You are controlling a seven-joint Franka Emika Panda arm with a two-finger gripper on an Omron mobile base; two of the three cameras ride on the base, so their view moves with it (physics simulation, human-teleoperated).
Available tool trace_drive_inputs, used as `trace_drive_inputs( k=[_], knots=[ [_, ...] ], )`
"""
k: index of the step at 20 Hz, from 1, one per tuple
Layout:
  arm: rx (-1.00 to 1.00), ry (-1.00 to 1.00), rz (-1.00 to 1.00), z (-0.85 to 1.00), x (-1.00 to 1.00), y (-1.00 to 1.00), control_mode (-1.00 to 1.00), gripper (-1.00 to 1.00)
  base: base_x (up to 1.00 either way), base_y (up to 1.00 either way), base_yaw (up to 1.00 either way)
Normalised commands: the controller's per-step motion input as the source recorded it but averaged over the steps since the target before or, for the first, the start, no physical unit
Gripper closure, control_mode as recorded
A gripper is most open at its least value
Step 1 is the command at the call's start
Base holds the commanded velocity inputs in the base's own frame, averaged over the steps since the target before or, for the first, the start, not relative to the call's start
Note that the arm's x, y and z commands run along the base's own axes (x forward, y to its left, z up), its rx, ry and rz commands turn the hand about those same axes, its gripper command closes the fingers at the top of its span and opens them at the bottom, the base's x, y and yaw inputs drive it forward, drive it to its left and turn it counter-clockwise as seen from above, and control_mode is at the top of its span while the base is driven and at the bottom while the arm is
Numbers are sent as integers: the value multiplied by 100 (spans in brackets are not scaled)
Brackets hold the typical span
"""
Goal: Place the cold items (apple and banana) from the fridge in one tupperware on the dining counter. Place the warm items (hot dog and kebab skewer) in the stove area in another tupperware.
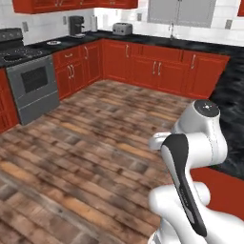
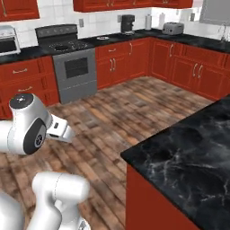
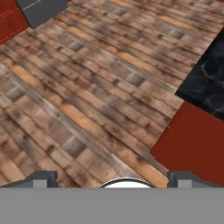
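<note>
My gripper [image 3: 112, 178] is open, with its two dark fingertips [image 3: 42, 177] far apart and nothing between them. It points down at the wooden floor beside the corner of the black marble dining counter [image 3: 208, 78] [image 2: 188, 152] [image 1: 234, 114]. The stove [image 1: 27, 76] [image 2: 74, 60] stands across the room among red cabinets, with dark burners on top. The apple, banana, tupperware and fridge are out of view.
Red base cabinets [image 1: 157, 71] with a black countertop line the far walls. A coffee machine [image 1: 76, 25] [image 2: 128, 22] and a toaster [image 1: 122, 28] [image 2: 172, 28] stand on it. A toaster oven [image 2: 8, 39] sits left of the stove. Open wooden floor [image 1: 95, 143] lies between.
</note>
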Motion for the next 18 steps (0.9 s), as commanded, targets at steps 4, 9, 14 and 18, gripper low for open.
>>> trace_drive_inputs(
  k=[4, 9, 14, 18],
  knots=[
    [0, 0, 0, 0, 0, 0, 100, -100, 83, 98, -43],
    [0, 0, 0, 0, 0, 0, 100, -100, 98, 99, -31],
    [0, 0, 0, 0, 0, 0, 100, -100, 100, 100, -8],
    [0, 0, 0, 0, 0, 0, 100, -100, 100, 71, 3]
  ],
)
